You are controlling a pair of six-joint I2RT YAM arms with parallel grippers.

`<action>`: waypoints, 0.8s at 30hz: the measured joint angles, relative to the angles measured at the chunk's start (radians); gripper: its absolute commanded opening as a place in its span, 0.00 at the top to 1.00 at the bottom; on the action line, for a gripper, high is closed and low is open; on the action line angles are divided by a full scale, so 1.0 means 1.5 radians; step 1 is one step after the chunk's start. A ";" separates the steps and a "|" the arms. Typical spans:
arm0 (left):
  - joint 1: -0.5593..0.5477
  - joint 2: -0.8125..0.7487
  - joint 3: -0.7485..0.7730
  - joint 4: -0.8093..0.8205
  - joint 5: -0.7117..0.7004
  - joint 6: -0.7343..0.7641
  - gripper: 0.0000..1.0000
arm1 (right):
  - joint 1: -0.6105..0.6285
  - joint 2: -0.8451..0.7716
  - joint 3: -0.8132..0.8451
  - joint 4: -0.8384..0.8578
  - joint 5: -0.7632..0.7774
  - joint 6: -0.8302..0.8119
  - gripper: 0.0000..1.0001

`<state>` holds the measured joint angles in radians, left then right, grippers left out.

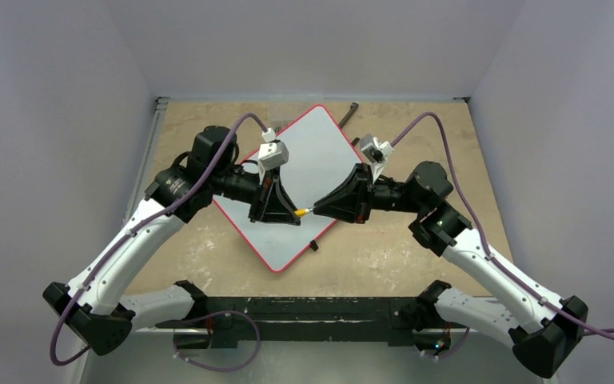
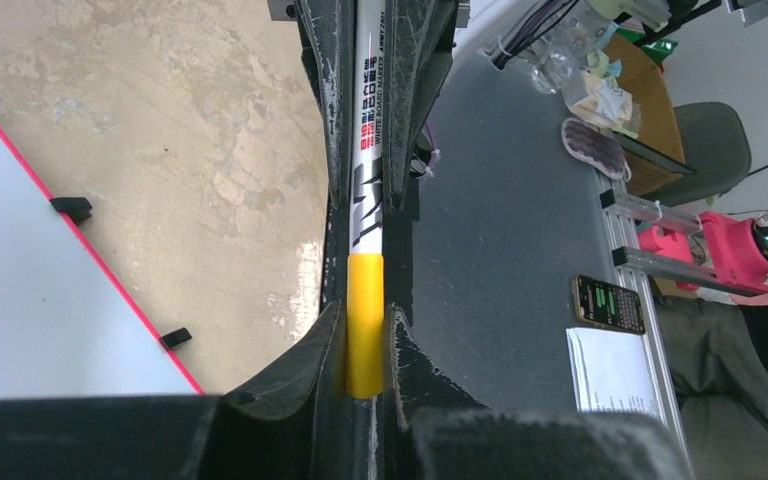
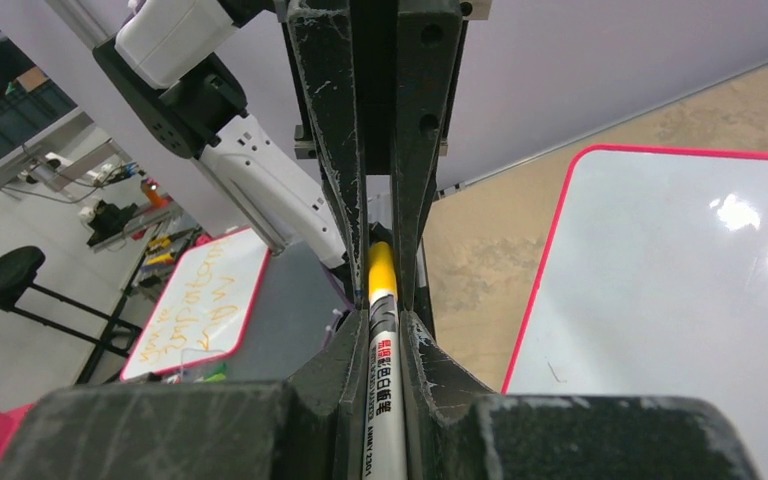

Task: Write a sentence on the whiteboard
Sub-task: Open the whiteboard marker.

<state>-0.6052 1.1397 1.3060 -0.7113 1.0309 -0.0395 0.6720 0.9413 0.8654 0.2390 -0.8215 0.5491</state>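
Note:
The whiteboard [image 1: 312, 148] lies flat on the table, turned like a diamond, with a thin red frame. Its surface shows no lettering, so the sentence is not in view on it. A slim white marker with a yellow cap [image 1: 301, 213] hangs level above the board's near part, held between both grippers. My left gripper [image 1: 292, 214] is shut on the yellow cap [image 2: 365, 325]. My right gripper [image 1: 317, 210] is shut on the white barrel [image 3: 385, 400]. The board also shows in the left wrist view [image 2: 30, 300] and the right wrist view [image 3: 680, 300].
A dark thin tool [image 1: 348, 114] lies at the table's back beside the board's far corner. The board's black feet [image 1: 313, 245] sit on its near right edge. Outside the cell, a second red-framed board with orange scribbles [image 3: 200, 300] stands in the background.

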 measured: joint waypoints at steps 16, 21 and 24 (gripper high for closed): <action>-0.035 -0.050 -0.052 0.078 -0.132 0.038 1.00 | -0.001 -0.043 -0.009 -0.108 0.126 0.084 1.00; -0.040 -0.051 -0.059 0.101 -0.148 0.043 1.00 | -0.025 -0.045 -0.009 -0.120 0.114 0.107 1.00; -0.044 -0.051 -0.062 0.121 -0.153 0.046 1.00 | -0.047 -0.048 -0.009 -0.122 0.093 0.121 1.00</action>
<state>-0.6712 1.0634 1.2133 -0.5304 0.8013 0.0292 0.6010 0.8700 0.8524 0.0563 -0.6823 0.7307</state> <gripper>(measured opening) 0.107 0.097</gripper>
